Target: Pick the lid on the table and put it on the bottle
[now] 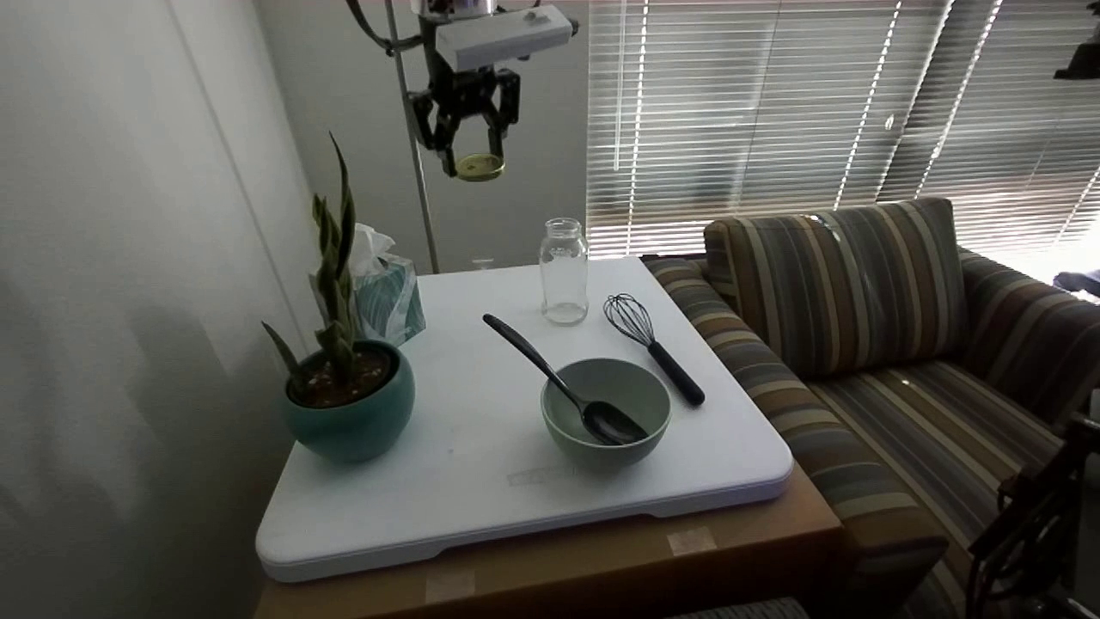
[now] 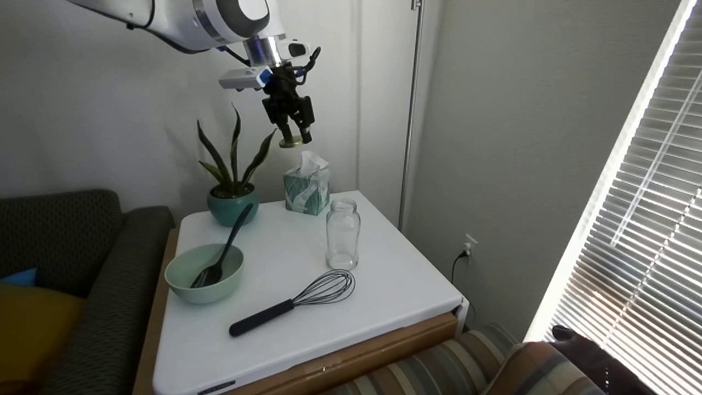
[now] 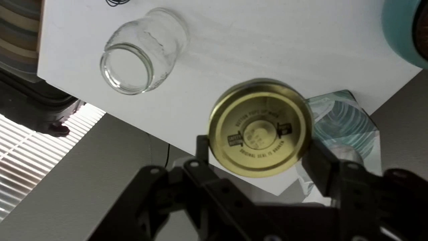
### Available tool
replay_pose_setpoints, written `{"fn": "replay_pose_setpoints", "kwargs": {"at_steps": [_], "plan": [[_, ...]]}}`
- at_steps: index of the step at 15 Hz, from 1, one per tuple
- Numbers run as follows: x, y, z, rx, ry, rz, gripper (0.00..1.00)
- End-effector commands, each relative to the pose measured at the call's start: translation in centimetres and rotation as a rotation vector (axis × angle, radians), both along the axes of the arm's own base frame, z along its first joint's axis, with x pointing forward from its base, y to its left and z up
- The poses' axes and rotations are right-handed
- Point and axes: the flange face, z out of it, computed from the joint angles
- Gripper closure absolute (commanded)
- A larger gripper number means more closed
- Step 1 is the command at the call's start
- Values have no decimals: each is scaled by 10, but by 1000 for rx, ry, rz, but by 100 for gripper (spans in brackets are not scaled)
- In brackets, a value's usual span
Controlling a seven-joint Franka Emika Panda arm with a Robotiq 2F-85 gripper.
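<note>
The lid is a flat round gold-coloured disc, held between the fingertips of my gripper, well above the table. It also shows in an exterior view. In the wrist view the lid has printed text on its face, and a fingertip touches its rim on each side. The bottle is clear glass, upright and open-mouthed, on the white table. It also shows in an exterior view. In the wrist view the bottle is up and left of the lid, apart from it.
A tissue box stands at the table's wall side, beneath the gripper area. A potted plant is near it. A whisk lies close to the bottle. A green bowl holds a black spoon. A striped armchair adjoins the table.
</note>
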Motion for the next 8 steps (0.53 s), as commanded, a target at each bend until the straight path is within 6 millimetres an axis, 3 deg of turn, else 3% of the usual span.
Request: {"fn": "replay_pose_setpoints", "kwargs": {"at_steps": [1, 8], "plan": [[4, -42, 16, -24, 35, -24, 55], [13, -109, 16, -10, 24, -128, 55]]}}
